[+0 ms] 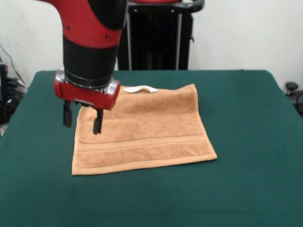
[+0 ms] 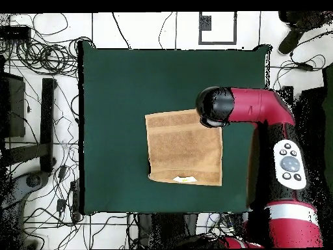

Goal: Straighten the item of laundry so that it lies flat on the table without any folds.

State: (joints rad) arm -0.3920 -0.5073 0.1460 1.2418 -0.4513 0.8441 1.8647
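The item of laundry (image 1: 147, 132) is a light orange-tan towel lying spread on the dark green table (image 1: 246, 142), with a woven band near its front edge and a small white tag (image 1: 140, 89) at its far edge. In the overhead view the towel (image 2: 182, 148) looks roughly square, with the tag (image 2: 183, 178) on its lower edge. My gripper (image 1: 82, 121) hangs open just above the towel's left edge, one finger over the cloth and the other over the table, holding nothing. From overhead, the arm's head (image 2: 215, 107) covers the towel's upper right corner and hides the fingers.
The red arm (image 2: 286, 150) runs along the table's right side in the overhead view. Cables (image 2: 45, 52) and stands lie on the floor around the table. A black frame (image 1: 156, 42) stands behind the table's far edge.
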